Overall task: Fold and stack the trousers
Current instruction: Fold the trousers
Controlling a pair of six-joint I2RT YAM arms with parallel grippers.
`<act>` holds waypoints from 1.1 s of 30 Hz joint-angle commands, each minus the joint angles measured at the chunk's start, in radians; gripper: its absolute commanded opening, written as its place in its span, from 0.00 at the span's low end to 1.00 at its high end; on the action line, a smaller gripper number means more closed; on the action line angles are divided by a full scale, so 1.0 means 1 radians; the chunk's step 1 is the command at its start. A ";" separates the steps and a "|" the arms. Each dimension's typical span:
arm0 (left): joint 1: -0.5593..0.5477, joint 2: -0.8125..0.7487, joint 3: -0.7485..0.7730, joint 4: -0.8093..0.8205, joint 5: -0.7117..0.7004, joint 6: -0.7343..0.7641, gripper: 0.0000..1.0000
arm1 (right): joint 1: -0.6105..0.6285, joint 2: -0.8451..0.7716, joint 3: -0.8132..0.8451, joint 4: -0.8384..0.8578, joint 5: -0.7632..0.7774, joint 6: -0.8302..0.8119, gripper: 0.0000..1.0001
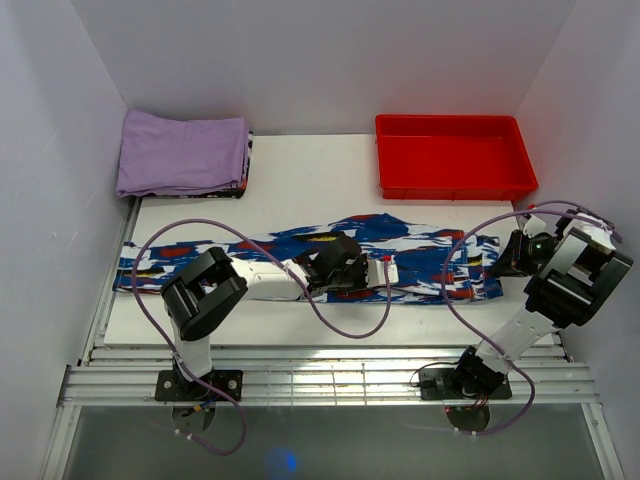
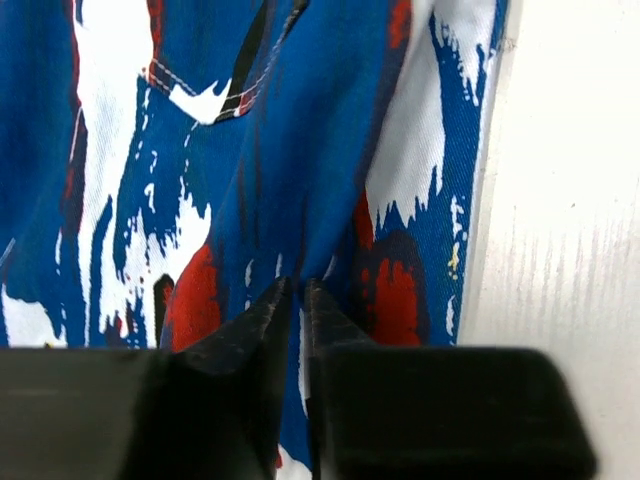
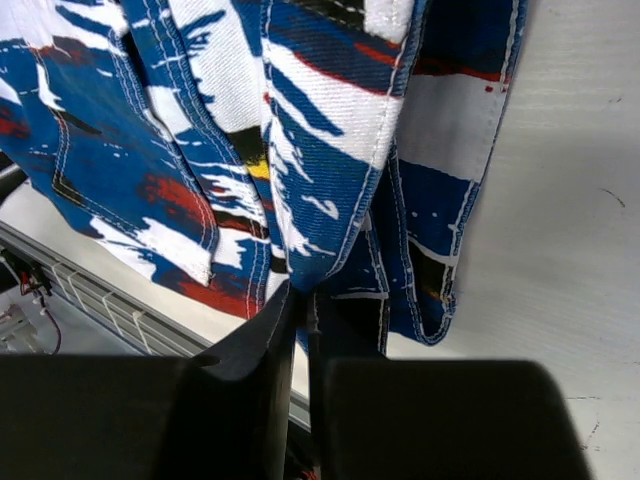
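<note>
Top view: a white tabletop boxed in by pale walls. The blue, white and red brush-print fabric trousers lie lengthwise across it, middle hidden under an arm. A lilac folded cloth and a red plastic tray sit at the back.

Left wrist: the left gripper is pinched nearly closed on a fold.

Right wrist: the right gripper is clamped on a raised edge of the trousers.
</note>
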 commanded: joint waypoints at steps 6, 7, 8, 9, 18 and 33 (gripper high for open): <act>-0.005 -0.075 0.020 -0.055 0.061 -0.019 0.02 | -0.004 0.030 0.209 -0.070 -0.028 0.015 0.08; -0.005 -0.087 0.022 -0.096 0.111 -0.013 0.00 | -0.004 0.034 0.231 -0.078 -0.030 0.021 0.08; -0.005 -0.102 0.017 -0.108 0.134 -0.007 0.00 | -0.002 0.039 0.253 -0.082 -0.028 0.023 0.08; -0.005 -0.127 0.012 -0.123 0.157 -0.009 0.00 | -0.002 0.046 0.285 -0.085 -0.027 0.024 0.08; -0.009 -0.121 0.008 -0.252 0.340 -0.075 0.00 | -0.002 0.042 0.219 -0.035 0.039 0.001 0.08; 0.233 -0.297 0.083 -0.702 0.430 -0.024 0.49 | 0.007 -0.031 0.182 0.048 0.197 -0.149 0.75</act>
